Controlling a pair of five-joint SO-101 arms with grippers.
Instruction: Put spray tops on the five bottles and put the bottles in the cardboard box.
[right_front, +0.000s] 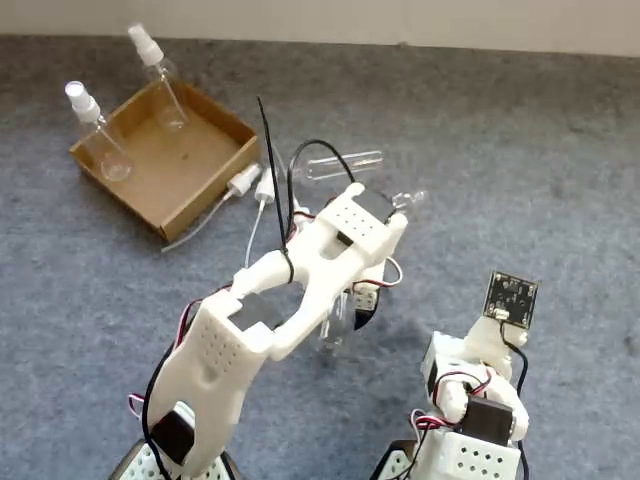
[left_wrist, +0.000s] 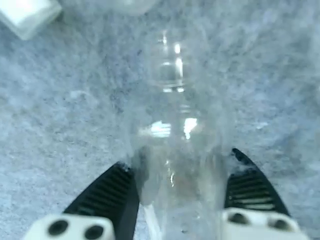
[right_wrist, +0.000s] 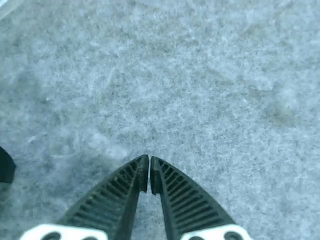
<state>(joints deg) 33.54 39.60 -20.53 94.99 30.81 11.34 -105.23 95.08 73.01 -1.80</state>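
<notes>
My left gripper is shut on a clear bottle with no top, which lies flat between the black fingers. From above, this bottle shows under the left arm's wrist at mid-table. Two loose white spray tops lie by the cardboard box. One spray top also lies beyond the held bottle. Two bottles with spray tops on, one and another, stand in the box. Another bare bottle lies flat behind the arm. My right gripper is shut over bare carpet.
Grey carpet covers the table. The right arm sits folded at the front right. A third bare bottle pokes out beside the left wrist. A black cable tie sticks up from the left arm.
</notes>
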